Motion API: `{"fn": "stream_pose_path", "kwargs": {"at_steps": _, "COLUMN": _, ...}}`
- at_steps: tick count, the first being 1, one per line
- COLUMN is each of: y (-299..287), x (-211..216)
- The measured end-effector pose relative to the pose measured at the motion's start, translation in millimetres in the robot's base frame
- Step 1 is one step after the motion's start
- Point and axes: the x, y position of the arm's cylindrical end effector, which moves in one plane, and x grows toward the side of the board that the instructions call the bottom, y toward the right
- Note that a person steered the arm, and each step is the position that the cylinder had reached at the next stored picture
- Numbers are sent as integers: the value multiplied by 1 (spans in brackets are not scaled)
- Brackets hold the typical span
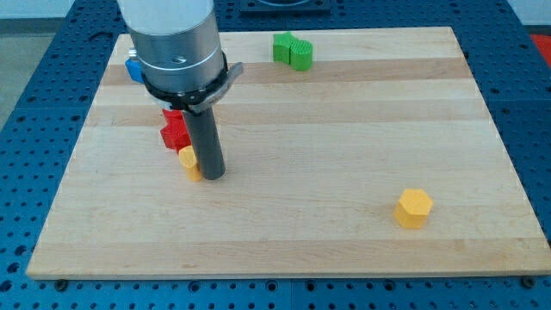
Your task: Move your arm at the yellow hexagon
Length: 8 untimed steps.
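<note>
The yellow hexagon [414, 207] lies on the wooden board at the view's lower right. My tip [213, 176] rests on the board at the view's left of centre, far to the left of the hexagon. A second yellow block [188, 161] sits right against the rod's left side, partly hidden by it. A red block [175, 129] lies just above that yellow block, partly hidden by the rod.
A green block [293, 50] lies near the board's top edge at centre. A blue block [133, 68] peeks out at the top left, mostly hidden behind the arm's grey body. The wooden board [344, 129] sits on a blue perforated table.
</note>
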Motion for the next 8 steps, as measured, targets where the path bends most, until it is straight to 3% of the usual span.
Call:
{"fn": "stream_pose_path", "kwargs": {"at_steps": 2, "y": -12, "x": 0}}
{"fn": "stream_pose_path", "kwargs": {"at_steps": 3, "y": 14, "x": 9}}
{"fn": "stream_pose_path", "kwargs": {"at_steps": 4, "y": 114, "x": 24}}
{"fn": "stream_pose_path", "kwargs": {"at_steps": 5, "y": 178, "x": 18}}
{"fn": "stream_pose_path", "kwargs": {"at_steps": 6, "y": 214, "x": -3}}
{"fn": "stream_pose_path", "kwargs": {"at_steps": 8, "y": 301, "x": 22}}
